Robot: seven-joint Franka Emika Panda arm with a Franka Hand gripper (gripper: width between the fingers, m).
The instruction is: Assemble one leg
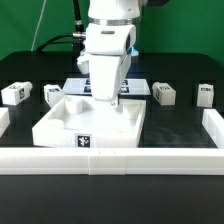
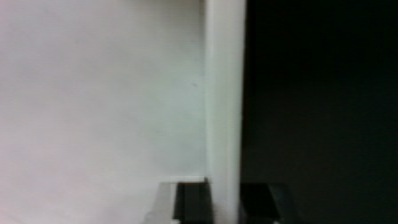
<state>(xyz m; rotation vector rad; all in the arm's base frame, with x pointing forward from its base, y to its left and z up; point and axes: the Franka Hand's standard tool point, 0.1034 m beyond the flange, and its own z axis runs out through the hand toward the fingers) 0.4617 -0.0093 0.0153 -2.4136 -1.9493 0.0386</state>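
Observation:
Four legs, small white posts with black-and-white tags, lie in a row on the black table: two at the exterior view's left (image 1: 13,93) (image 1: 52,95) and two at its right (image 1: 165,94) (image 1: 206,95). None is held. The large white square panel (image 1: 70,122) with a raised rim lies in the middle. My gripper (image 1: 108,99) is down on the panel's far right rim. In the wrist view the two dark fingers (image 2: 192,203) straddle the thin white rim (image 2: 224,100), pressed against it on both sides, with the gripper (image 2: 226,203) shut on it.
The marker board (image 1: 138,88) lies flat behind the panel. A white rail runs along the front (image 1: 110,160), with side rails at the right (image 1: 213,125) and left (image 1: 3,120). Black table (image 2: 320,100) shows beside the panel's rim.

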